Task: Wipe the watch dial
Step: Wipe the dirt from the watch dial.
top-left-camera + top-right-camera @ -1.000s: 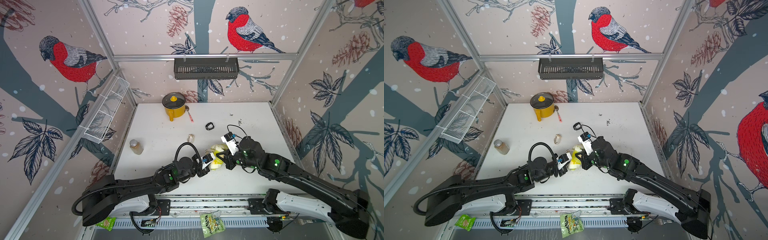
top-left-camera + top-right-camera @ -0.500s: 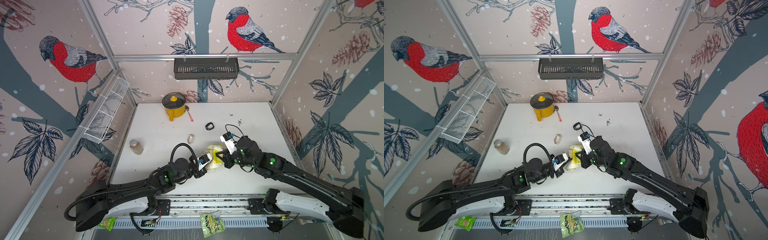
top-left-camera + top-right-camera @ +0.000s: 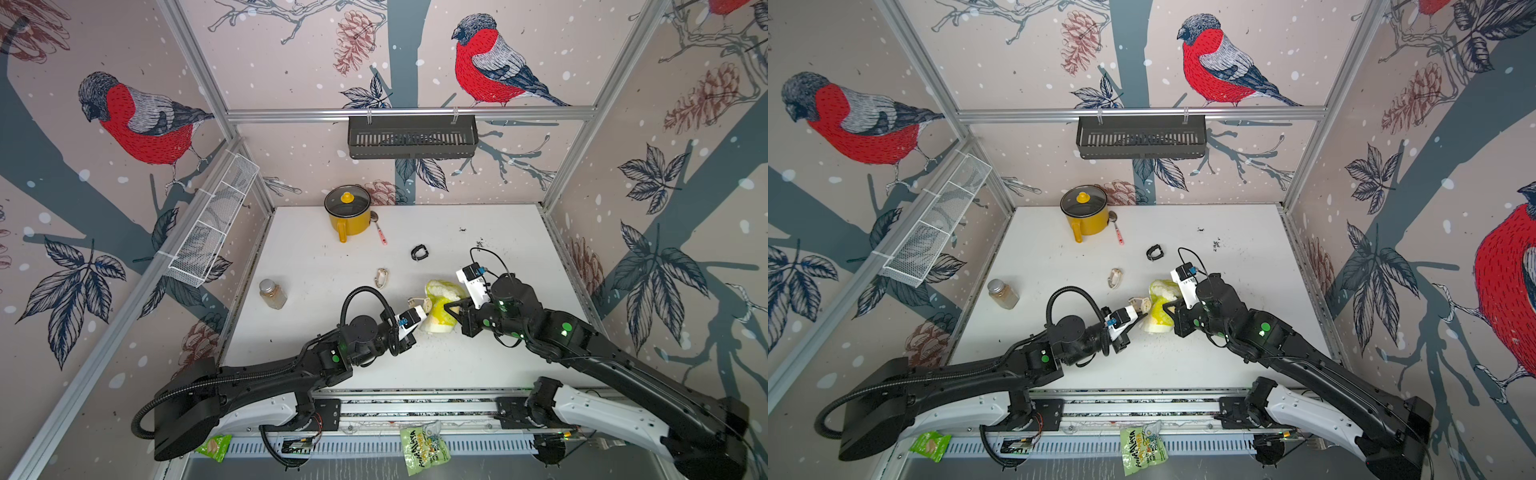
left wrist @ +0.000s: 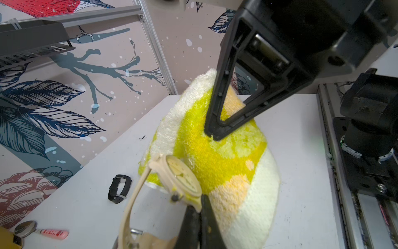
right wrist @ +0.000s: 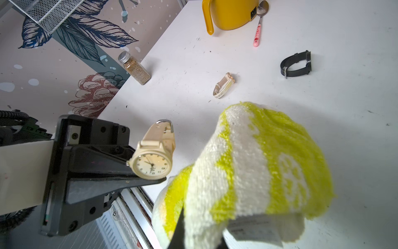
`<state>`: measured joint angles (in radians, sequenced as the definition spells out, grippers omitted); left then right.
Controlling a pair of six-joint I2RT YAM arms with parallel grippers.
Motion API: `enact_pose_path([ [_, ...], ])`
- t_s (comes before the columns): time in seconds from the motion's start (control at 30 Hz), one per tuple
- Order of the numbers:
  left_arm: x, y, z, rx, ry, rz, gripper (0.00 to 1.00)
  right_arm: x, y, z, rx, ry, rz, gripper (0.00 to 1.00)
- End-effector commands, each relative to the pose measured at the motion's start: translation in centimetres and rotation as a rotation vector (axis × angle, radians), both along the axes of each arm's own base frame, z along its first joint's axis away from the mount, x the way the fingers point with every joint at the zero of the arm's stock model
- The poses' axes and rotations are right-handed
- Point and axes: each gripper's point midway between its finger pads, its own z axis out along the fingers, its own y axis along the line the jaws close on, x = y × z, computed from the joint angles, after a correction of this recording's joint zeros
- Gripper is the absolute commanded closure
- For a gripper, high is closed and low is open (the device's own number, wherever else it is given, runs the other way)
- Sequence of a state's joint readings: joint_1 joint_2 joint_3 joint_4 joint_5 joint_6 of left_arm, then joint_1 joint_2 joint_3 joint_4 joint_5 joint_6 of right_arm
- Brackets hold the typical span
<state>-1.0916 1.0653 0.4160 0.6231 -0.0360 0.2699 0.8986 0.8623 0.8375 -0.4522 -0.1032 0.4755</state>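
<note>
Holding the cream watch (image 5: 150,163) up off the white table (image 3: 332,266), your left gripper (image 4: 199,204) has both fingers pinched tight on the rim of the case, next to the crown. That puts the dial right at the fingertips, with the strap looping away behind it. Your right gripper (image 4: 213,133) is clamped down on the yellow and white cloth (image 5: 258,161), tips buried in the terry, and the cloth hangs from it in a bunched dome. The dial faces the cloth and sits just beside it. From the right wrist view there looks to be a thin gap, but honestly I can't tell if they touch. In both top views the 2 grippers meet near the middle of the table. 2 other watches lie further back, a black one (image 3: 419,252) and a beige one (image 3: 381,277), well apart from the action
</note>
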Motion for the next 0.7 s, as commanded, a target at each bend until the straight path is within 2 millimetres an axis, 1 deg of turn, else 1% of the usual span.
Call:
enact_pose_path([
  [0.0, 0.3, -0.5, 0.8, -0.006, -0.033, 0.001, 1.00, -0.3, 0.3, 0.9, 0.020, -0.004, 0.003, 0.96],
  [0.13, 0.3, -0.6, 0.3, 0.003, -0.025, 0.000, 1.00, -0.9, 1.1, 1.5, 0.039, -0.011, 0.036, 0.96],
  [0.37, 0.3, -0.8, -0.3, 0.018, -0.013, -0.004, 1.00, -1.1, 2.3, 2.2, 0.048, -0.029, 0.070, 0.96],
  [0.57, 0.0, -1.0, 0.0, 0.009, -0.013, -0.023, 1.00, -1.1, 3.1, 1.5, 0.032, -0.023, 0.089, 0.96],
  [0.67, -0.3, -0.9, 0.7, -0.011, -0.019, -0.042, 1.00, -0.9, 3.2, 0.9, 0.023, -0.016, 0.084, 0.96],
])
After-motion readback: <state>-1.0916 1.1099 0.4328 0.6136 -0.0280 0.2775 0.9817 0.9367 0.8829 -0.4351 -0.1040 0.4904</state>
